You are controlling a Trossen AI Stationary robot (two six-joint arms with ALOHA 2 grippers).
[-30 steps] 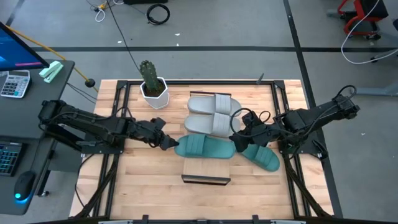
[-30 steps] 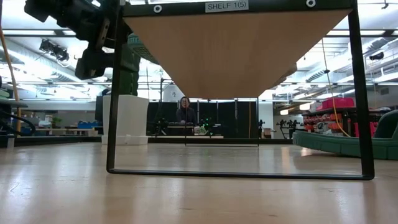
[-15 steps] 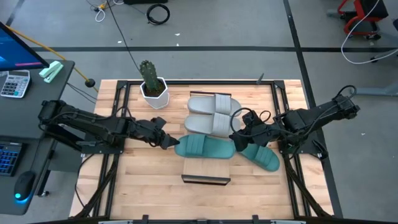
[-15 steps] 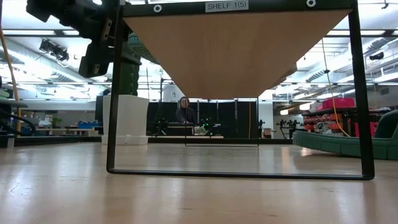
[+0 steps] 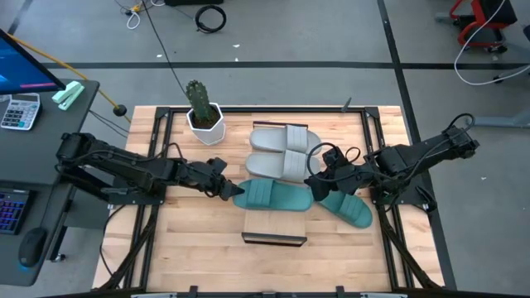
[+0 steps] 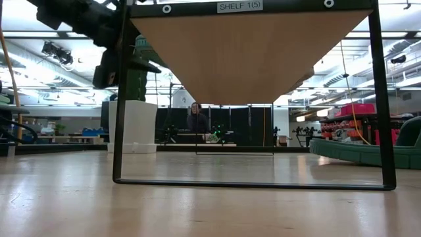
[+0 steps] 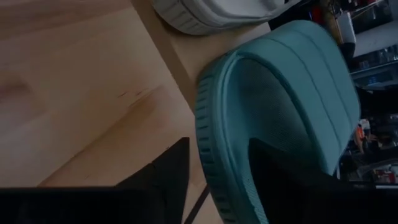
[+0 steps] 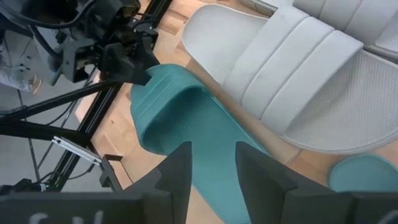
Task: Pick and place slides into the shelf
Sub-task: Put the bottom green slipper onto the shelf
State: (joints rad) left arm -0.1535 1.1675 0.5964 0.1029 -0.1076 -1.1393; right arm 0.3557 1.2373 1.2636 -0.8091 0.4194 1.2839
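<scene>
Lying across the shelf [image 5: 274,225] is one teal slide [image 5: 273,195], the left gripper [image 5: 231,190] at its rounded end and the right gripper [image 5: 315,185] at the other. In the left wrist view the fingers [image 7: 169,177] straddle the slide's edge, one each side, apparently closing on it. The right fingers [image 8: 180,168] stand apart over the sole; whether they touch is hard to tell. Two grey slides [image 5: 284,151] sit side by side behind (touching each other), and the second teal slide [image 5: 349,209] lies partly hidden beneath the right arm. A cactus pot [image 5: 204,122] stands near the table's far-left corner.
</scene>
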